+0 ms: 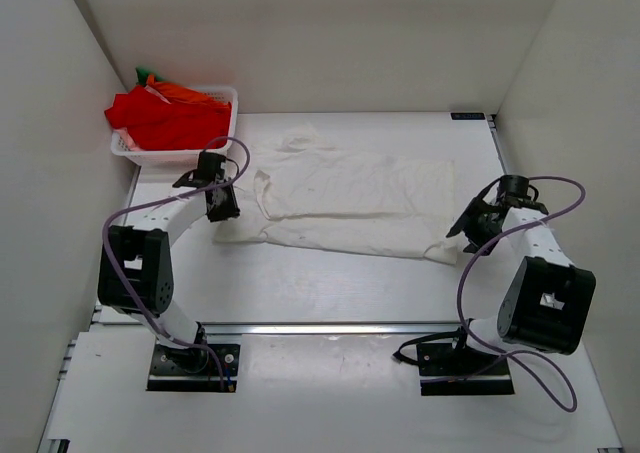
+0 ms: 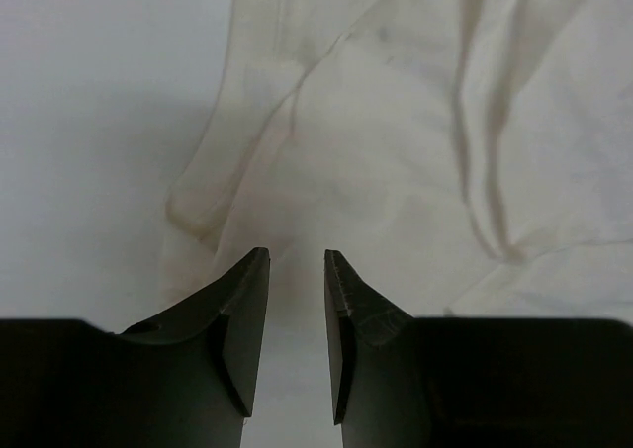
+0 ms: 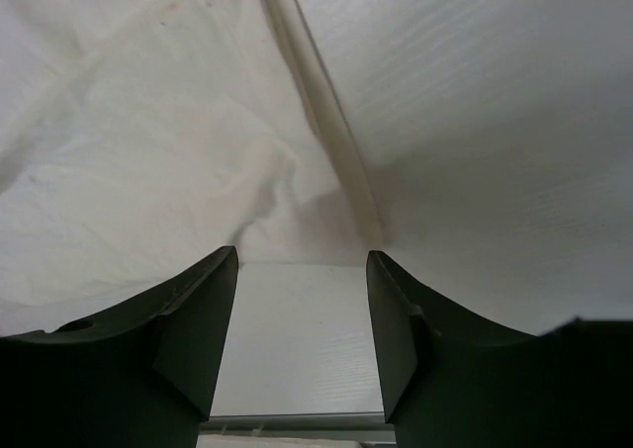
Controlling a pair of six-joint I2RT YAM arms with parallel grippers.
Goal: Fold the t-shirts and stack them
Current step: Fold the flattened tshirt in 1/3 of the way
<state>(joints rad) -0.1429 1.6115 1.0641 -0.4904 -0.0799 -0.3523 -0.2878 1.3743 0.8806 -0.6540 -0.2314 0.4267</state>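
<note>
A large white t-shirt (image 1: 350, 203) lies spread out, wrinkled, across the middle of the table. My left gripper (image 1: 222, 205) is low over its left edge. In the left wrist view, the gripper (image 2: 297, 260) has its jaws a narrow gap apart, with nothing gripped and white cloth (image 2: 415, 151) ahead. My right gripper (image 1: 468, 223) is at the shirt's right end. In the right wrist view, the gripper (image 3: 302, 260) is about half open over bare table, with the shirt's hem (image 3: 326, 102) just beyond the fingertips. Red (image 1: 165, 118), orange (image 1: 180, 91) and green (image 1: 145, 74) shirts lie piled in the basket.
A white lattice basket (image 1: 225, 98) stands at the back left corner, just behind the left arm. White walls close in the table on the left, right and back. A metal rail (image 1: 330, 328) runs along the near edge by the arm bases.
</note>
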